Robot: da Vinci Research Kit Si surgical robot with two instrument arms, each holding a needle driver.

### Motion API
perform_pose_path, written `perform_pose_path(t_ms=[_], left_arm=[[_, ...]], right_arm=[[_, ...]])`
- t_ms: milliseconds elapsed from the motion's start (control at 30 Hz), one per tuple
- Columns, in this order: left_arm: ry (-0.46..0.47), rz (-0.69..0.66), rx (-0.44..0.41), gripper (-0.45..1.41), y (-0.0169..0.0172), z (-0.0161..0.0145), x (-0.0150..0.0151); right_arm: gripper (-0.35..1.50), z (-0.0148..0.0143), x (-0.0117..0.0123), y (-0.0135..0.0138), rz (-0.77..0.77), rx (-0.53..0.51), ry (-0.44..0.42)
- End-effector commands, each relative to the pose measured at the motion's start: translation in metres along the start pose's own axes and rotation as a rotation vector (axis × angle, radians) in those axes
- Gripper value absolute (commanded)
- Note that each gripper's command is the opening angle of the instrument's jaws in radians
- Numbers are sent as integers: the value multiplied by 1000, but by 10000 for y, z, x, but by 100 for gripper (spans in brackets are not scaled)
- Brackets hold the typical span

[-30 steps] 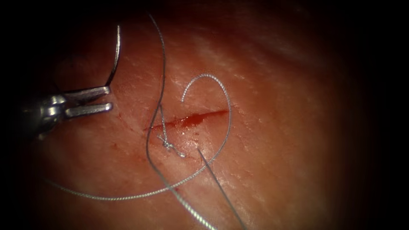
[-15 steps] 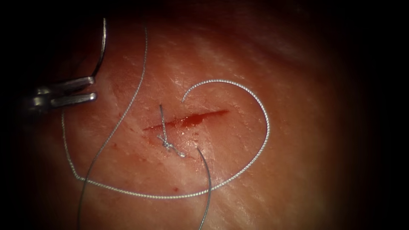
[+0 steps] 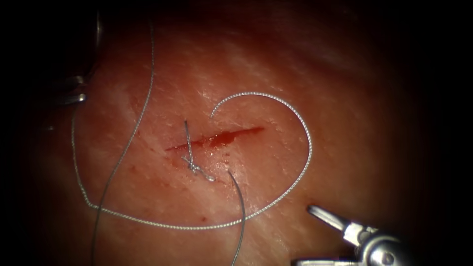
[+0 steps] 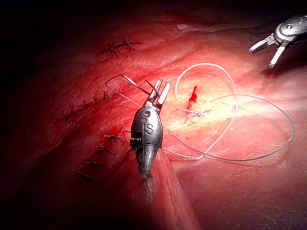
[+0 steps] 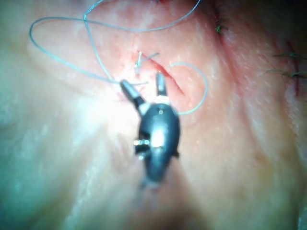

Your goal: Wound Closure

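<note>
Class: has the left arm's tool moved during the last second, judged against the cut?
Yes. The left tool, holding the needle, has moved left, away from the cut.

1. I see the left tool (image 3: pixel 74 91) sunk in the dark margin of the endoscope view; I cannot read there whether its jaws grip anything.
2. The needle (image 3: pixel 98 34) is a faint curve in that same shadow, its upper end lost in the dark.
3. The right tool (image 3: pixel 315 236) is cut off by the picture's bottom edge; one jaw barely shows.
4. The thread (image 3: pixel 276 202) runs off the bottom edge in two strands, so I cannot trace its ends.
5. In the right wrist view the tissue (image 5: pixel 240 143) is blurred.
</note>
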Motion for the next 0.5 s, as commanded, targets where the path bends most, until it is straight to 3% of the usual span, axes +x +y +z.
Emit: perform_pose_path(t_ms=[33,233,400,500], left_arm=[[4,3,-3,-45,-1,5,-7],[4,6,-3,-45,1,4,-8],[10,10,-5,-45,6,8,-12],[10,11,-5,-45,7,9,-12]], right_arm=[[131,21,-14,18,-22,-9,-13],[126,57,-51,39,-45,-17,-26],[121,86,-94,28,-89,20,-61],[121,90,-103,24,-97,25,-65]])
